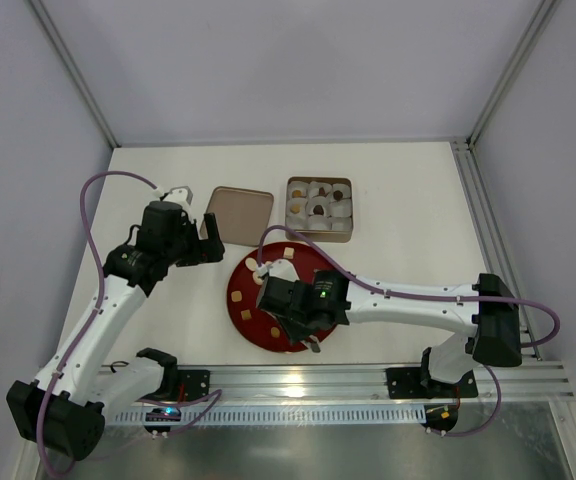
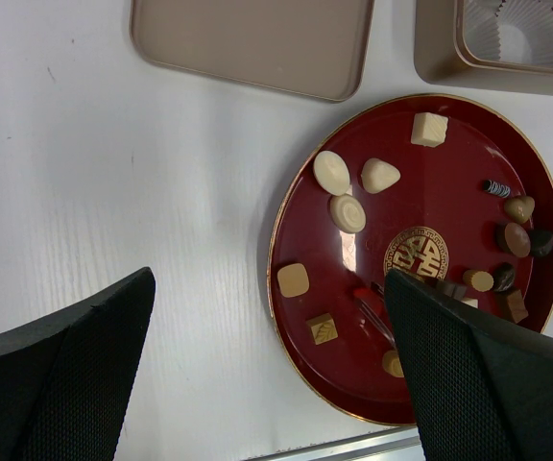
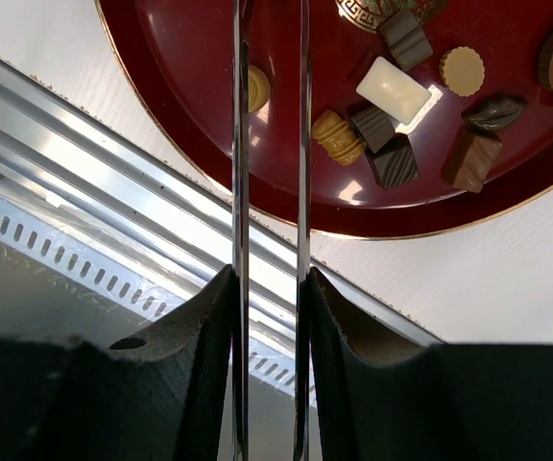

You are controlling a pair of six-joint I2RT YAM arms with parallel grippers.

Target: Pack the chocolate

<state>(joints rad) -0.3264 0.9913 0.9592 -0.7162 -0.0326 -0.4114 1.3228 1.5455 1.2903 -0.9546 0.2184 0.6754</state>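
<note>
White counter (image 1: 398,200) | near: right end effector (image 3: 269,288) clamped on metal tweezers (image 3: 241,144), blades narrowly apart over red plate (image 3: 161,58), where the chocolate (image 3: 392,91) lies loose | left end effector (image 2: 269,288) wide, empty, left of plate | far: tin (image 1: 318,238), lid (image 1: 240,208) beside it | step: likely picking a piece | next: pinch gently, carry to a free paper cup (image 2: 521,38)

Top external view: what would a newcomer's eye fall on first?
The round red gold-rimmed plate stands out mid-table, scattered with cream, tan and dark chocolates. Behind it sits the square gold-brown metal tin lined with white crumpled paper cups, its flat lid to its left. The right end effector hangs over the plate's near edge, gripping thin metal tweezers.
</note>
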